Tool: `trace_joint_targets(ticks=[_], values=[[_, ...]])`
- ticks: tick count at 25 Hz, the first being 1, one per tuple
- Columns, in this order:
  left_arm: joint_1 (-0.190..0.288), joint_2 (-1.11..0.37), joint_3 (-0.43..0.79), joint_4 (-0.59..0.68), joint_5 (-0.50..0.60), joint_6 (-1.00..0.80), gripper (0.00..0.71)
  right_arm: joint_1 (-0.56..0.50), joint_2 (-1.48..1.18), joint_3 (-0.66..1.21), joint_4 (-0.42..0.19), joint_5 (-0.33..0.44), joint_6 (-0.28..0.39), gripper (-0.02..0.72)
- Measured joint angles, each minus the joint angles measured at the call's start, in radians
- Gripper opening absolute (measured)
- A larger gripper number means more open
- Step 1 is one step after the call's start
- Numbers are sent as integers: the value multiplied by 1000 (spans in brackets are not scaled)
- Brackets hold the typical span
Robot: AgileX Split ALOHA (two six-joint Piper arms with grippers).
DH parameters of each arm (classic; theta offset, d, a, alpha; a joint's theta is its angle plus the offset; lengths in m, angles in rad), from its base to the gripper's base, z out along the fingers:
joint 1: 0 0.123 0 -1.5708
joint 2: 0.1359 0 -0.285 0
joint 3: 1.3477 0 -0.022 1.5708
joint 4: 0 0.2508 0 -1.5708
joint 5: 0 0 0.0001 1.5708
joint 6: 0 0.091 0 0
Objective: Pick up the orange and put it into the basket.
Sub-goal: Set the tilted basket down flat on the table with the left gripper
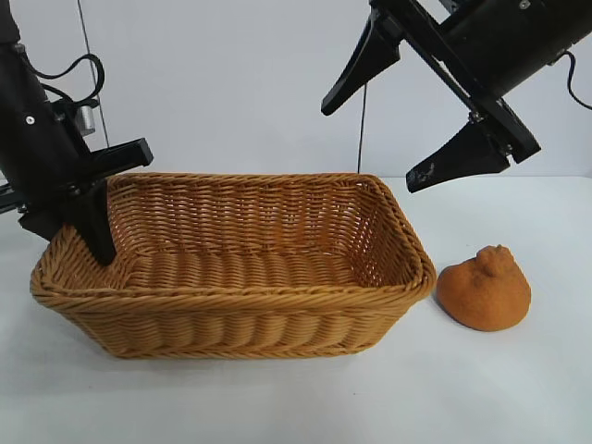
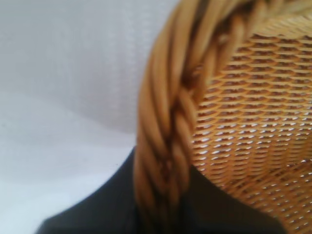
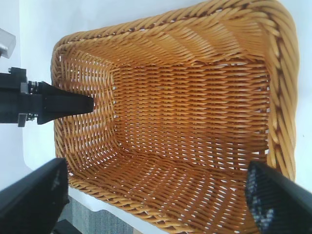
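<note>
The orange (image 1: 484,289) is a lumpy burnt-orange blob lying on the white table just right of the basket (image 1: 231,310), apart from it. It does not show in either wrist view. My left gripper (image 1: 116,199) is at the basket's left end, with one finger inside and one outside. In the left wrist view (image 2: 163,204) its dark fingers are shut on the braided rim (image 2: 168,112). My right gripper (image 1: 370,146) hangs open and empty high above the basket's right end, up and left of the orange. Its view (image 3: 156,204) looks down into the empty basket (image 3: 170,24).
The white table (image 1: 518,388) runs round the basket, with a white wall behind. The left gripper's finger (image 3: 63,105) shows at the basket's left wall in the right wrist view. The table's edge (image 3: 126,214) with grey floor beyond shows there too.
</note>
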Motion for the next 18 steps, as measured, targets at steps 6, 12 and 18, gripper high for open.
trace_joint_targets(ticks=[6, 12, 18], values=[[0, 46, 0, -2, -42, 36, 92, 0, 0, 0, 0, 0, 0, 676], [0, 45, 0, -21, -46, 45, 509, 0, 0, 0, 0, 0, 0, 676], [0, 31, 0, -22, 2, 45, 664, 0, 0, 0, 0, 0, 0, 676]])
